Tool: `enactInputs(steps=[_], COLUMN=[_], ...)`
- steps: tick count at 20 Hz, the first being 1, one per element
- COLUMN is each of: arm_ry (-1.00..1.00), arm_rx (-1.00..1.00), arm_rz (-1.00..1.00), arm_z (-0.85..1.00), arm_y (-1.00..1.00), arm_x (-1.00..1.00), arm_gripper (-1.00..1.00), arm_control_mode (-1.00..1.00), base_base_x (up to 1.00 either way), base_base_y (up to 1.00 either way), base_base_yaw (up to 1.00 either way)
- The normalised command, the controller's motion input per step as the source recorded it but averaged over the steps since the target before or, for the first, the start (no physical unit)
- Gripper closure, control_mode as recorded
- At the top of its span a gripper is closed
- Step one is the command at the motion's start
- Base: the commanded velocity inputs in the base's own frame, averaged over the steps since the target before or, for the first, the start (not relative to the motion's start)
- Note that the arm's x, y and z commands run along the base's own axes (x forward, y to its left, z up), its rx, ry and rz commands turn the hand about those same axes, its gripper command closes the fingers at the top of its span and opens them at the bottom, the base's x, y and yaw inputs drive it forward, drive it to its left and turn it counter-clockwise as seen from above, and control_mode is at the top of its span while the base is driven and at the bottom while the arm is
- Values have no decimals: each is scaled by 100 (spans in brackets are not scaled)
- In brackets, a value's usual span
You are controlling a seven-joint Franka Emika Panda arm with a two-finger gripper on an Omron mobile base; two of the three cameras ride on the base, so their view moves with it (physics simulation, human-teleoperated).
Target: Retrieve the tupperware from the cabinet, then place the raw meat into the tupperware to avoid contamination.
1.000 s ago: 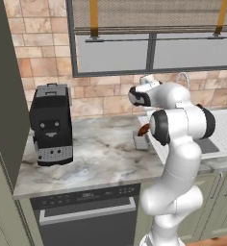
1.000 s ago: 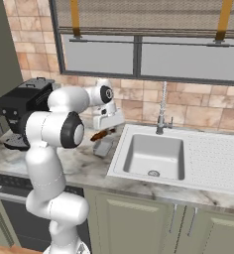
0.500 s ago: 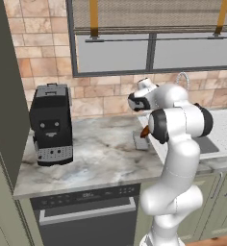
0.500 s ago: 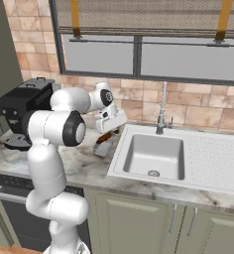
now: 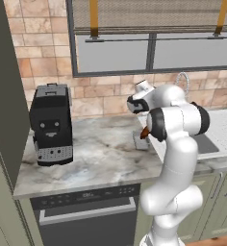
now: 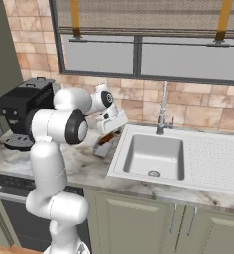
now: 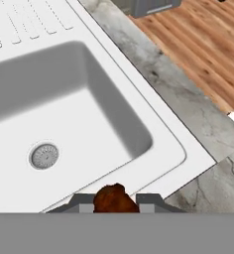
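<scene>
Left base view: my arm rises over the marble counter (image 5: pixel 101 153), the raw meat (image 5: pixel 145 132) poking out red-brown by my elbow, above the tupperware (image 5: pixel 140 140) on the counter. The coffee machine (image 5: pixel 50 125) stands well off to the left.

Right base view: my gripper (image 6: pixel 110 133) hangs just above the tupperware (image 6: pixel 102 149), beside the sink (image 6: pixel 153 156).

Hand view: my fingertips (image 7: pixel 148 202) pinch the raw meat (image 7: pixel 114 199) over the sink's (image 7: pixel 69 124) near rim.
</scene>
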Motion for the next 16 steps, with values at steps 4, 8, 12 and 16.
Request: enactInputs(steps=[4, 8, 12, 16], arm_ry=[0, 0, 1, 2], arm_rx=[-3, -3, 0, -3], arm_rz=[0, 0, -1, 0], arm_z=[-11, -10, -11, -20], arm_y=[0, 1, 24, 29], arm_x=[17, 15, 15, 12], arm_gripper=[100, 100, 100, 100], arm_control_mode=[-100, -100, -100, -100], base_base_x=[0, 0, 0, 0], base_base_y=[0, 0, 0, 0], base_base_yaw=[0, 0, 0, 0])
